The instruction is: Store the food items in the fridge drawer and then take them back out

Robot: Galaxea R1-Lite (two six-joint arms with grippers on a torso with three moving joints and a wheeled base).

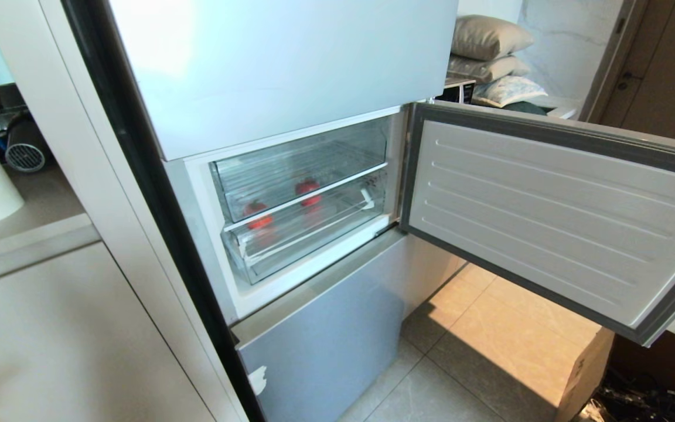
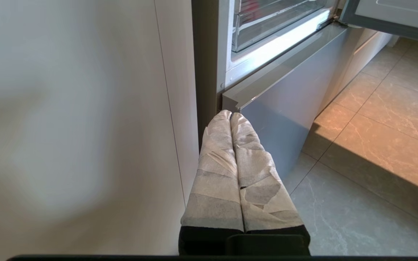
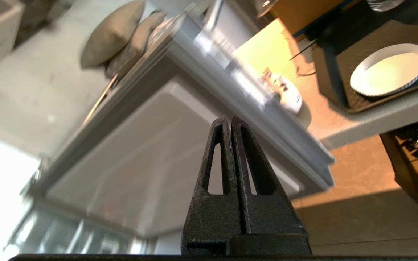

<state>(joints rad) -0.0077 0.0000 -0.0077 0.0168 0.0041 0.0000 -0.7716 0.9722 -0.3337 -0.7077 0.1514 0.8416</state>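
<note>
Right end effector (image 3: 230,121) closed, background blurred.

— How is the scene lit?
— Warm sunlight is thrown across the floor tiles (image 1: 507,328) at four o'clock; glare is seen on the fridge door (image 1: 279,64).
— Any blur?
— The right wrist view is smeared in the background.

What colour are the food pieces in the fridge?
Red-orange round food pieces, clearest in the head view.

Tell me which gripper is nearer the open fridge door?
Right. The right gripper faces the door inner panel; the left gripper sits low by the bottom compartment corner.
</note>
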